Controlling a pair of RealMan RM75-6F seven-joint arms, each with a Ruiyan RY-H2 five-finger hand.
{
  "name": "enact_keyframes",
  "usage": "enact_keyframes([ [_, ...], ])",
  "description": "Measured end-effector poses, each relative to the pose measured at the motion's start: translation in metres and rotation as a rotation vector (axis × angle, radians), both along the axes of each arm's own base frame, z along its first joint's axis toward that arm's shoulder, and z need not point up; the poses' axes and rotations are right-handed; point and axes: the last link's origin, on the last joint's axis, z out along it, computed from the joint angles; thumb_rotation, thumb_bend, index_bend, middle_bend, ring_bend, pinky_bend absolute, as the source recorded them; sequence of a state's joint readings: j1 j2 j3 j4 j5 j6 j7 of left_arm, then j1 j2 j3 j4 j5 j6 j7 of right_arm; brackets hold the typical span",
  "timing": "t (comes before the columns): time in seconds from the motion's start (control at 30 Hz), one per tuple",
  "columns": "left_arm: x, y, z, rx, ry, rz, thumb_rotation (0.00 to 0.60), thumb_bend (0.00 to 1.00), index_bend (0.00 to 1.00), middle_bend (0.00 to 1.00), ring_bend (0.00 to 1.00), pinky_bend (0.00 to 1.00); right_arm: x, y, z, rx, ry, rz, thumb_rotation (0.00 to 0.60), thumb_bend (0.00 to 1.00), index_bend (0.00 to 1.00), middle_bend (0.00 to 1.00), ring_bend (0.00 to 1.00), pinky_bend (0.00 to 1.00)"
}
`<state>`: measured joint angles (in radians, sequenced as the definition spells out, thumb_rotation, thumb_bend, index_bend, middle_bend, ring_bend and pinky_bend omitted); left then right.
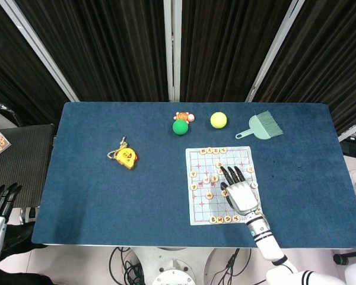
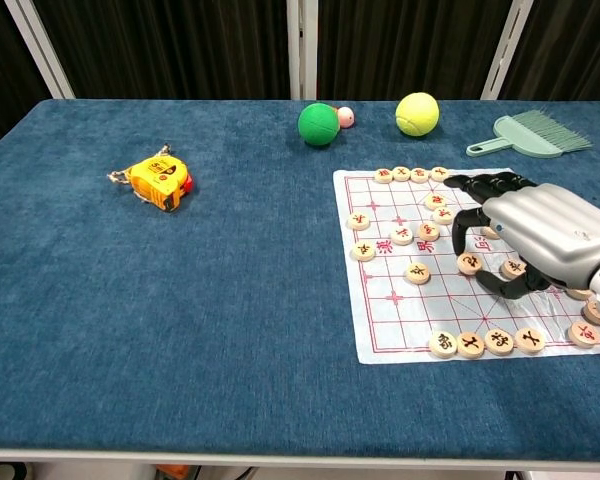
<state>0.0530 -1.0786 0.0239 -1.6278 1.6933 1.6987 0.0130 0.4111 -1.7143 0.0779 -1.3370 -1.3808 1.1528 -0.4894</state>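
Observation:
A paper Chinese chess board (image 1: 200,205) (image 2: 400,320) lies on the right half of the blue table, with round wooden pieces scattered on it. My right hand (image 1: 240,193) (image 2: 550,235) hovers over the board's right side, fingers apart and arched downward. A piece (image 2: 470,263) is gripped between the thumb and one finger. A row of pieces (image 2: 485,342) lines the board's near edge. My left hand (image 1: 0,202) hangs off the table at the far left, fingers apart and empty.
A yellow tape measure (image 1: 126,157) (image 2: 160,182) lies at mid-left. At the back sit a green ball (image 1: 180,127) (image 2: 318,124), a small orange toy (image 1: 183,116), a yellow tennis ball (image 1: 218,120) (image 2: 417,113) and a green hand brush (image 1: 262,126) (image 2: 535,135).

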Motion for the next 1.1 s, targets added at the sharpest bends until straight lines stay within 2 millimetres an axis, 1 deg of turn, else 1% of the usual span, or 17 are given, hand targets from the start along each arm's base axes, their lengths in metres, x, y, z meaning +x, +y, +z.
enact_keyframes([
  [0.23, 0.0, 0.0, 0.0, 0.0, 0.0, 0.001, 0.6, 0.12, 0.06, 0.06, 0.0, 0.0, 0.003, -0.008, 0.003, -0.021, 0.001, 0.0, 0.6, 0.31, 0.53, 0.0, 0.0, 0.0],
  [0.43, -0.002, -0.001, 0.001, 0.001, -0.001, 0.006, 0.6, 0.12, 0.06, 0.06, 0.0, 0.0, 0.002, -0.013, 0.0, -0.027, 0.022, -0.011, 0.6, 0.31, 0.52, 0.0, 0.0, 0.0],
  [0.73, -0.004, -0.001, 0.0, 0.0, -0.005, 0.008, 0.6, 0.12, 0.06, 0.06, 0.0, 0.0, 0.002, -0.015, -0.005, -0.026, 0.021, -0.02, 0.6, 0.31, 0.47, 0.0, 0.0, 0.0],
  [0.97, -0.005, -0.002, 0.002, 0.005, -0.005, 0.01, 0.6, 0.12, 0.06, 0.06, 0.0, 0.0, 0.003, -0.016, -0.007, -0.03, 0.022, -0.02, 0.6, 0.31, 0.45, 0.0, 0.0, 0.0],
  [1.1, -0.006, -0.002, 0.002, 0.004, -0.006, 0.012, 0.6, 0.12, 0.06, 0.06, 0.0, 0.0, 0.003, -0.017, -0.008, -0.031, 0.023, -0.026, 0.6, 0.31, 0.41, 0.0, 0.0, 0.0],
])
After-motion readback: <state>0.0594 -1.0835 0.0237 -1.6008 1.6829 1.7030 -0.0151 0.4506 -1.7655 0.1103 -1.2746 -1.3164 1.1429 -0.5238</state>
